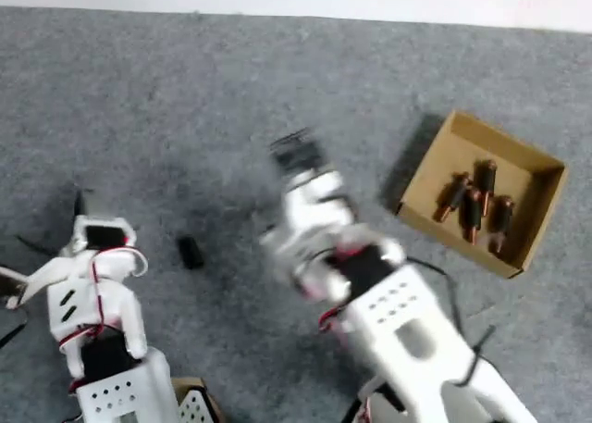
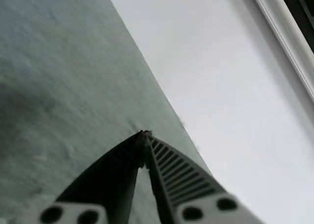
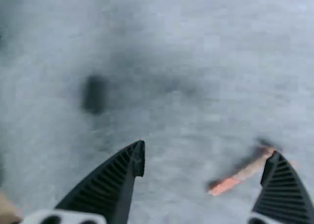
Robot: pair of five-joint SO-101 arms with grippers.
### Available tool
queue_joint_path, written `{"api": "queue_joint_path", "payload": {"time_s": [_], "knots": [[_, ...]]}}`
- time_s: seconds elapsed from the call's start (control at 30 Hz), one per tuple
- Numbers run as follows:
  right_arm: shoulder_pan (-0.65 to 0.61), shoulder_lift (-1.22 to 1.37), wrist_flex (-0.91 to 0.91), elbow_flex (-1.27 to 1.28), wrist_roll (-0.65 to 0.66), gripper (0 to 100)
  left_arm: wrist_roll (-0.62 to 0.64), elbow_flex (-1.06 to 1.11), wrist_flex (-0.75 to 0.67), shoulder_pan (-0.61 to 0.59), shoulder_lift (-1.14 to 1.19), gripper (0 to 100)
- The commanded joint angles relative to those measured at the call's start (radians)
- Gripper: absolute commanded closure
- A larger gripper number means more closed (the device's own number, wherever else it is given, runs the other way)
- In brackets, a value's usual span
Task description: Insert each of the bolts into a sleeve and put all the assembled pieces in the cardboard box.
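Observation:
A black sleeve (image 1: 190, 252) lies alone on the grey carpet between the two arms; it is also a dark blur (image 3: 94, 93) in the right wrist view. An orange bolt (image 3: 239, 175) lies flat on the carpet just inside one fingertip (image 3: 275, 169) of my right gripper (image 3: 206, 153), which hangs open above it with nothing held. In the high view the right gripper (image 1: 296, 150) is near the table's middle. My left gripper (image 2: 144, 136) is shut and empty, low at the left (image 1: 79, 203), pointing toward the carpet's far edge.
The cardboard box (image 1: 442, 143) sits at the right and holds several assembled pieces (image 1: 474, 205). A white wall runs along the carpet's far edge (image 2: 162, 94). Open carpet spreads across the far left.

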Motion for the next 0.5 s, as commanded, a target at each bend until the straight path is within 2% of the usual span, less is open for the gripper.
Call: {"api": "queue_joint_path", "payload": {"time_s": [0.0,0.2,0.47], "knots": [[-0.137,0.122,-0.12,-0.018,-0.008,65.6,-0.002,0.019,-0.017,-0.097,-0.013,99],[-0.242,0.429,-0.352,-0.065,-0.011,65.6,-0.002,0.019,-0.017,-0.211,-0.013,99],[-0.337,0.854,-0.367,-0.386,-0.014,65.6,-0.006,0.019,-0.017,-0.222,-0.013,99]]}}
